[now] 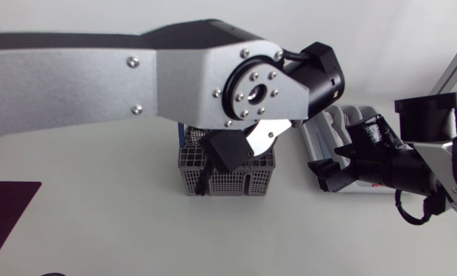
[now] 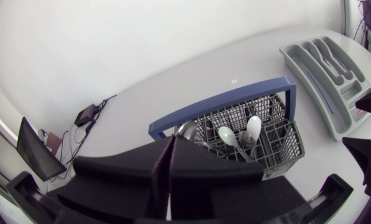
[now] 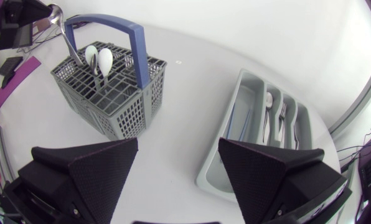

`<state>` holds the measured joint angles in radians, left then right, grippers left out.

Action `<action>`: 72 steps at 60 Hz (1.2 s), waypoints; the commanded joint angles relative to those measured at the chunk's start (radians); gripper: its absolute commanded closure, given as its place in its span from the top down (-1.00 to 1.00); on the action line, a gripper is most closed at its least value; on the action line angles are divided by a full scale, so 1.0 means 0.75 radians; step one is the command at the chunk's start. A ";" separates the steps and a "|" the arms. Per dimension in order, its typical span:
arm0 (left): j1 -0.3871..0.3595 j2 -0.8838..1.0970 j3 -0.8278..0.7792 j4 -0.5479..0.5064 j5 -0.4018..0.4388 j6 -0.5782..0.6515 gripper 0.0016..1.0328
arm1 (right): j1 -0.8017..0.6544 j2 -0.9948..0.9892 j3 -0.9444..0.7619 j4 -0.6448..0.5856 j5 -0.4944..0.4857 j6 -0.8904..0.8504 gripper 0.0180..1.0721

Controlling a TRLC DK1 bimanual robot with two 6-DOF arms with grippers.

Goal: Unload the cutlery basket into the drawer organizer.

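The grey cutlery basket point(image 1: 230, 178) with a blue handle point(image 2: 223, 102) stands mid-table. Two white spoons point(image 2: 226, 134) point(image 3: 104, 59) stand upright in it. My left gripper point(image 1: 222, 153) hangs over the basket's left part, shut on a metal spoon point(image 3: 56, 15) whose stem runs down into the basket; its shiny bowl point(image 2: 187, 129) shows just past the closed fingertips. The grey drawer organizer point(image 3: 266, 130) lies to the right with forks and spoons in its compartments. My right gripper point(image 3: 179, 180) stands open between basket and organizer, holding nothing.
A dark maroon mat point(image 1: 6, 207) lies at the table's front left. In the head view my left arm's big silver link point(image 1: 136, 77) covers the back of the table, and the right arm point(image 1: 412, 169) covers most of the organizer point(image 1: 320, 138).
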<state>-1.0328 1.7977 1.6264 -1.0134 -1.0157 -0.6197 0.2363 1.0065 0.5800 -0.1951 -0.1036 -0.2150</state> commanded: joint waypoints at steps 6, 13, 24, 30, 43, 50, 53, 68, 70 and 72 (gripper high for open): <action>-0.006 -0.094 -0.025 -0.019 -0.039 0.014 -0.78 | 0.033 -0.170 -0.082 0.035 -0.013 -0.057 0.77; -0.006 -0.153 -0.011 -0.013 0.008 0.027 -0.78 | 0.057 -0.362 -0.141 0.045 -0.095 -0.082 0.83; 0.017 -0.211 -0.019 0.044 0.327 0.076 -0.78 | 0.202 -0.581 -0.172 -0.026 -0.136 -0.102 0.83; 0.021 -0.213 -0.023 0.067 0.475 0.104 -0.78 | 0.237 -0.673 -0.182 -0.067 -0.201 -0.135 0.83; 0.091 -0.192 -0.023 0.163 0.878 0.192 -0.78 | 0.319 -0.704 -0.217 -0.077 -0.248 -0.194 0.83; 0.121 -0.143 0.006 0.175 1.002 0.217 -0.78 | 0.325 -0.692 -0.223 -0.059 -0.238 -0.221 0.82; 0.121 -0.131 0.016 0.175 1.021 0.221 -0.78 | 0.325 -0.677 -0.221 -0.043 -0.232 -0.229 0.82; 0.105 -0.088 0.073 0.177 1.078 0.221 -0.78 | 0.380 -0.512 -0.209 0.094 -0.124 -0.241 0.76; 0.103 -0.084 0.079 0.177 1.078 0.219 -0.78 | 0.399 -0.495 -0.207 0.117 -0.095 -0.241 0.75; 0.103 -0.080 0.087 0.179 1.080 0.219 -0.78 | 0.413 -0.471 -0.203 0.131 -0.079 -0.239 0.75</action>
<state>-0.9455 1.7134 1.6478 -0.8871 -0.2157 -0.4664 0.5167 0.6163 0.4316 -0.1265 -0.1925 -0.3763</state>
